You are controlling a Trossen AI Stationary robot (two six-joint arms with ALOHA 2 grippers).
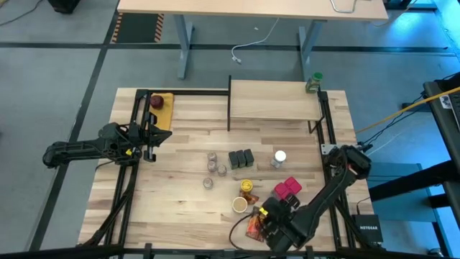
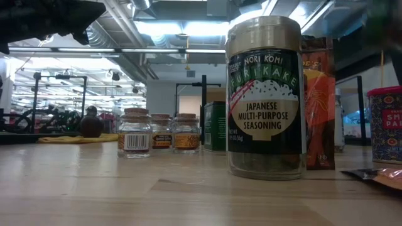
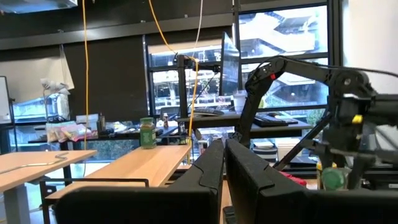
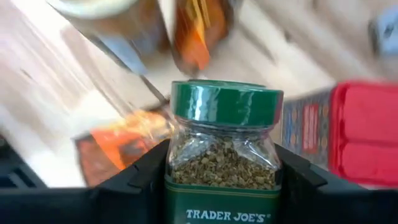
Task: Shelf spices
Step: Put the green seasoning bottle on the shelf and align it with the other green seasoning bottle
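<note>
A: What sits closest to the low camera?

B: A tall glass jar of Japanese multi-purpose seasoning with a tan lid (image 2: pixel 264 94), standing upright on the plank-striped wooden tabletop (image 1: pixel 180 180). Just behind it leans an orange packet (image 2: pixel 319 100). It is probably one of the spices waiting their turn.

A: Where is the shelf?

B: The pale wood rectangular shelf board on its thin black frame (image 1: pixel 273 101) stands at the far edge of the tabletop. One green-lidded jar (image 1: pixel 313 83) is already at its right far corner. The board is otherwise bare.

A: And the other spices?

B: They cluster in front of the shelf, toward the near edge: small clear jars (image 1: pixel 213 167), dark rectangular tins (image 1: pixel 241 158), a white-lidded jar (image 1: pixel 279 157) and red boxes (image 1: pixel 287 188).

A: What is the right gripper doing?

B: The right gripper (image 4: pixel 222 168) is in front of the shelf, near the table's front edge beside the red boxes. Its two dark fingers are closed against the sides of a green-lidded glass jar of dried herbs (image 4: pixel 222 143), held tipped well over, apparently to carry it to the shelf.

A: The left gripper?

B: The left gripper (image 3: pixel 224 168) waits well left of the shelf, its fingers pressed together, holding nothing.
</note>
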